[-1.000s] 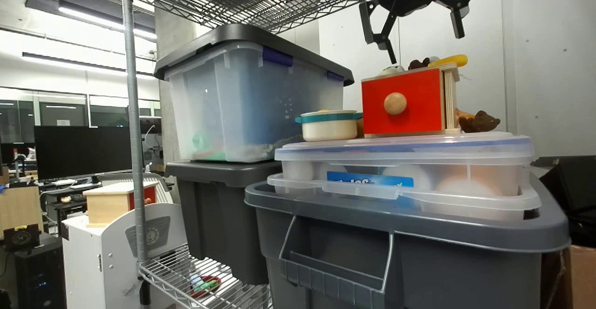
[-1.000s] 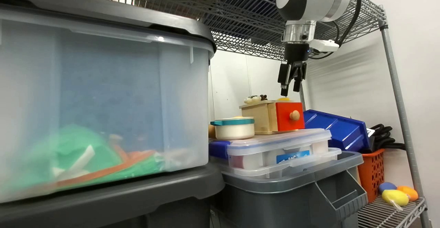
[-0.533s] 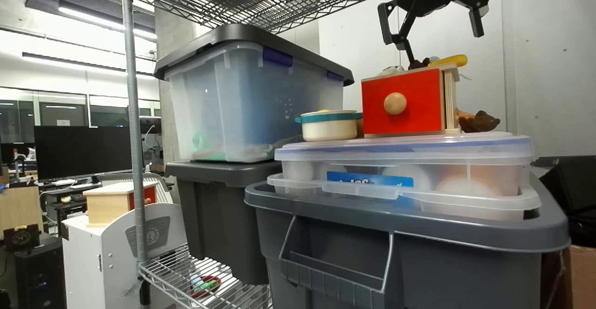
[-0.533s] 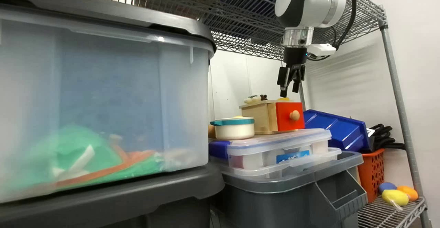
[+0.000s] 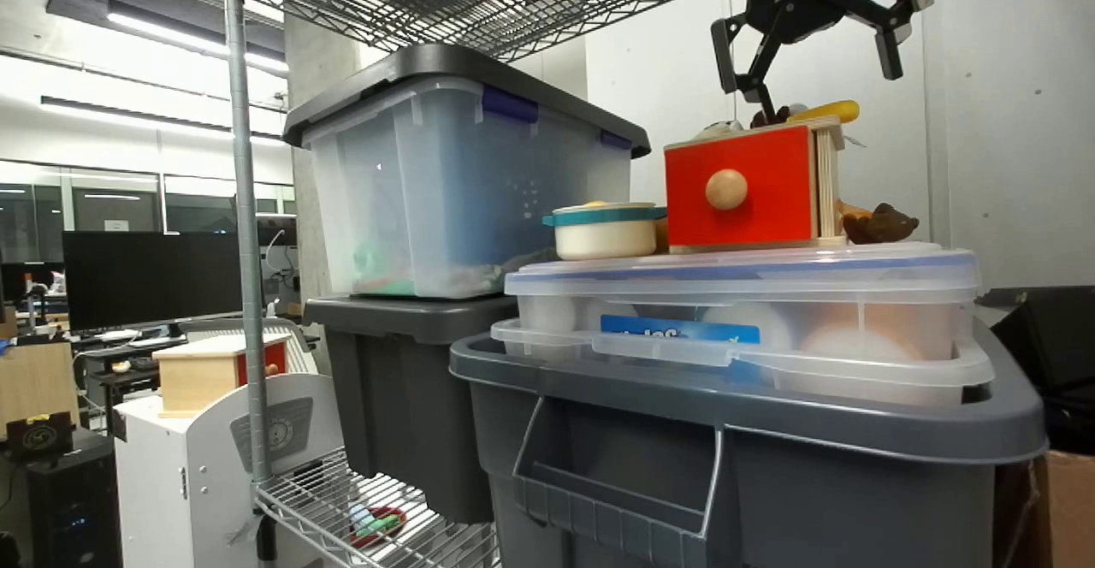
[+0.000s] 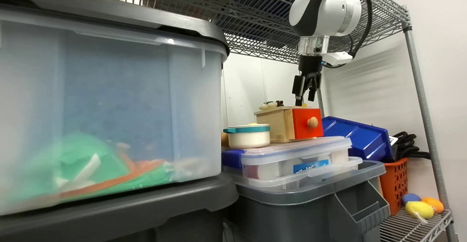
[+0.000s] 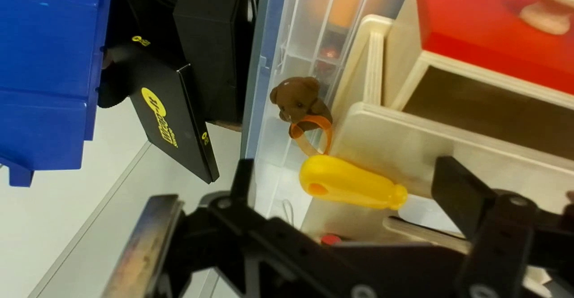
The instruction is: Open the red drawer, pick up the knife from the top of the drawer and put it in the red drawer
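Claw [image 5: 830, 96] shifted sideways, nearer the knife [image 7: 352, 183].

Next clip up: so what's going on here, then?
A robot arm holds its open hand over the yellow-handled knife, which lies on top of a wooden box, jutting past its edge. Nothing is gripped yet. The box's red drawer is already pulled out, so picking up the knife and putting it in probably comes next.

a ceiling light [image 5: 175, 33] glows white; faint shadows stripe the wall [image 6: 368, 92]; wrist-view gripper [image 7: 345, 161] blurs.
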Available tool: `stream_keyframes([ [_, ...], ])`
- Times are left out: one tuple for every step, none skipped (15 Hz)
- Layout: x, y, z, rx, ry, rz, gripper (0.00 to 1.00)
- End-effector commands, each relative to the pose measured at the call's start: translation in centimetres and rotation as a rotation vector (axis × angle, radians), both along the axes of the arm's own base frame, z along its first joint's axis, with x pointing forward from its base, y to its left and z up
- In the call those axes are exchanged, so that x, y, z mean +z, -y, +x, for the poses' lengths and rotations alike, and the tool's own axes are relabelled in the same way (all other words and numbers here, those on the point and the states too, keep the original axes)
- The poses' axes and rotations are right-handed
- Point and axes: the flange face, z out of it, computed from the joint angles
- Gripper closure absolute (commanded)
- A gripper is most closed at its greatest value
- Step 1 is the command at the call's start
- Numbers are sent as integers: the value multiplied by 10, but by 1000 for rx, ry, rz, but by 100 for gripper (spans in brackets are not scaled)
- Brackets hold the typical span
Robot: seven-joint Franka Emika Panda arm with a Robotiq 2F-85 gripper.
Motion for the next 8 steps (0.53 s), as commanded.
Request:
stream_keyframes([
  [3, 4, 11, 22, 0, 7, 0],
  [3, 4, 13, 24, 2, 7, 0],
  [2, 5, 14, 25, 2, 6, 0],
  [1, 5, 16, 28, 0, 9, 0],
  [-1, 5, 20, 33, -2, 14, 0],
  [-4, 4, 22, 35, -5, 18, 0],
  [-6, 4, 24, 39, -8, 20, 0],
  [-7, 3, 26, 42, -11, 21, 0],
])
